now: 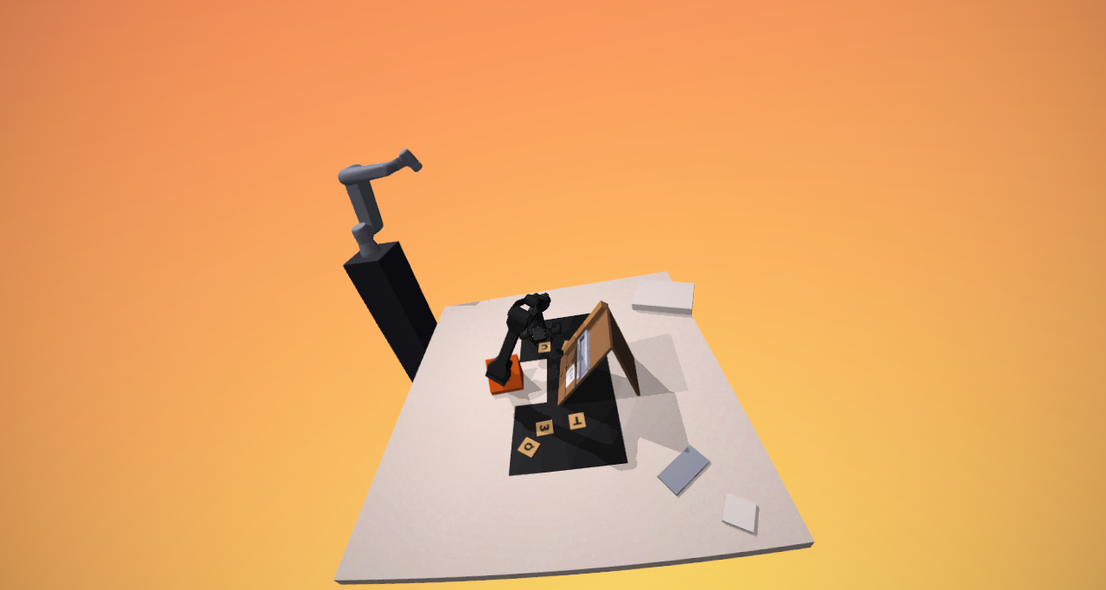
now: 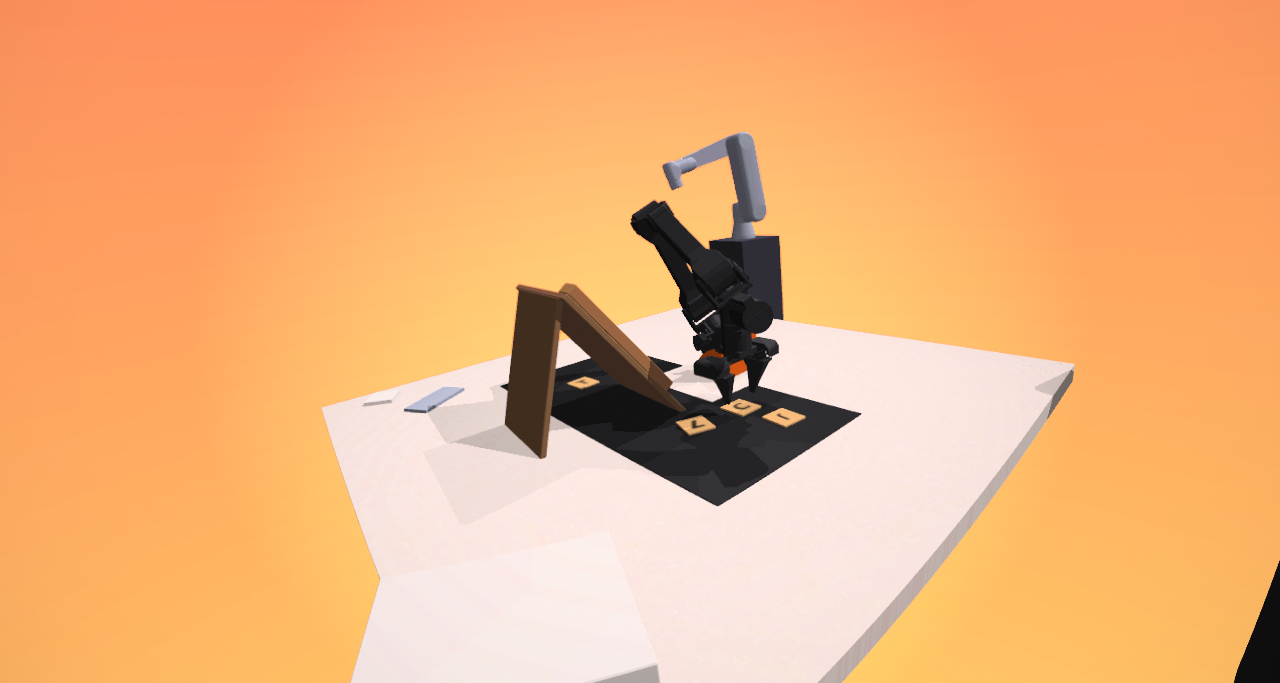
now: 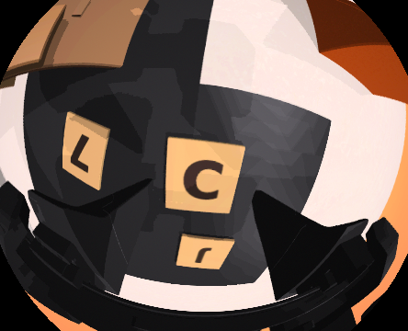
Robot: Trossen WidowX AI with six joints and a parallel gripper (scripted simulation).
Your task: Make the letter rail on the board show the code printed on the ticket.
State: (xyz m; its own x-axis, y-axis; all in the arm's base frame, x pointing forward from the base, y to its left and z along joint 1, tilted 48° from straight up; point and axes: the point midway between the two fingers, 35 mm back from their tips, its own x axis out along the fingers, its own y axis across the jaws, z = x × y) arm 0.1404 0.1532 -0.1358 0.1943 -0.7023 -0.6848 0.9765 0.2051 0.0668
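Though tan, a dark-lettered C tile [image 1: 544, 347] [image 2: 741, 407] [image 3: 205, 176]

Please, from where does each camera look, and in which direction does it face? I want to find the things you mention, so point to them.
Top: high above one side of the counter [image 1: 433, 540], facing obliquely down; the black arm [image 1: 508, 339] [image 2: 671, 247] and its orange base [image 1: 506, 386] show.
Exterior: above a counter corner, looking across it past the back of the board [image 1: 601, 339] [image 2: 529, 365]; arm and gripper [image 2: 741, 394] [image 3: 204, 191] show.
Wrist: on the arm's end, facing down at the C tile [image 1: 544, 346] [image 2: 741, 406] [image 3: 205, 176]; gripper fingers show.
Top and exterior share the board.
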